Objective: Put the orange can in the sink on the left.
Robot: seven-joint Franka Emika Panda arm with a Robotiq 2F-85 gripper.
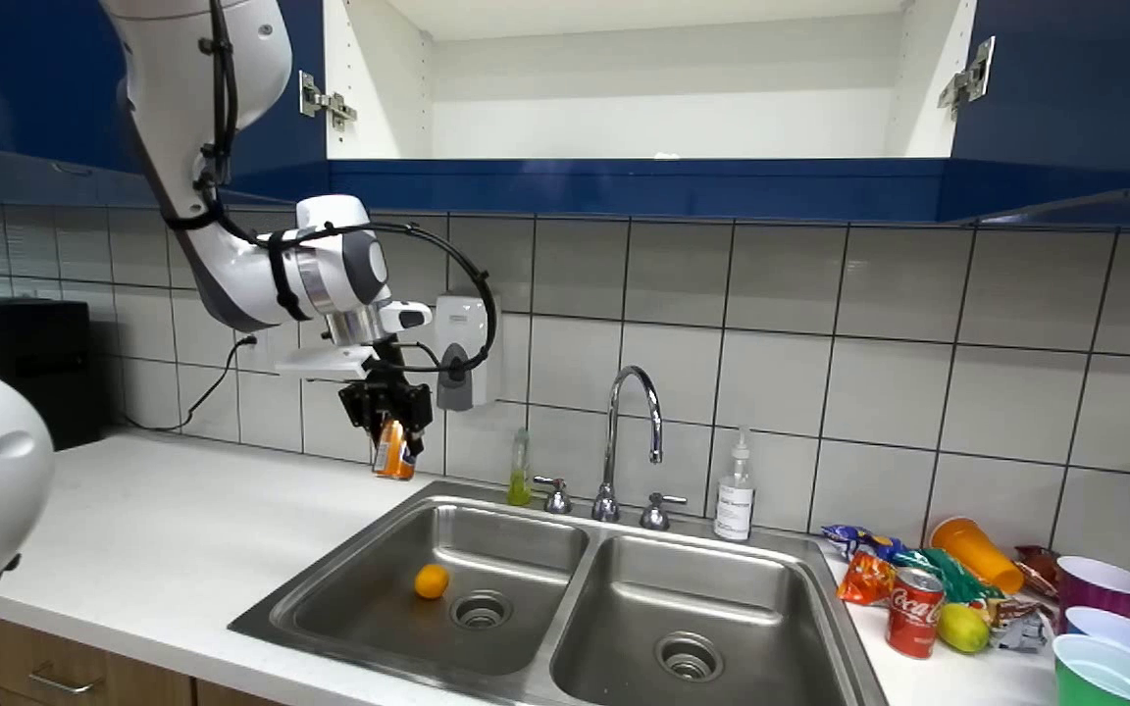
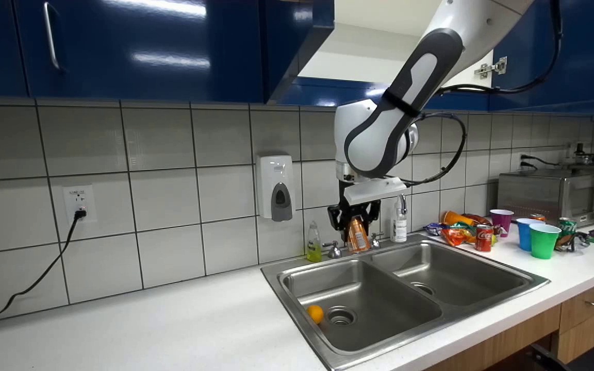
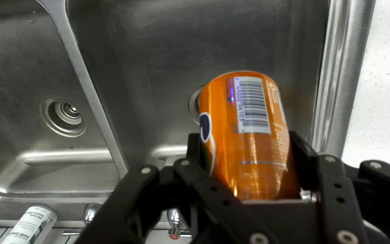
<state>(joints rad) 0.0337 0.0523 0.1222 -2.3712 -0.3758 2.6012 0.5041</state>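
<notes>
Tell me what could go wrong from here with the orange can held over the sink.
The gripper holds the can tilted and above the sink, so letting go from there could make it drop hard and roll. The orange lies in the left basin near the drain; the can might land on it and topple. And the tap stands at the sink's back edge, so the gripper could bump it if it strays.

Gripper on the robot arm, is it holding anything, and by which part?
Yes: the gripper holds the orange can by opposite sides, toward its upper end; the lower end sticks out free.
</notes>
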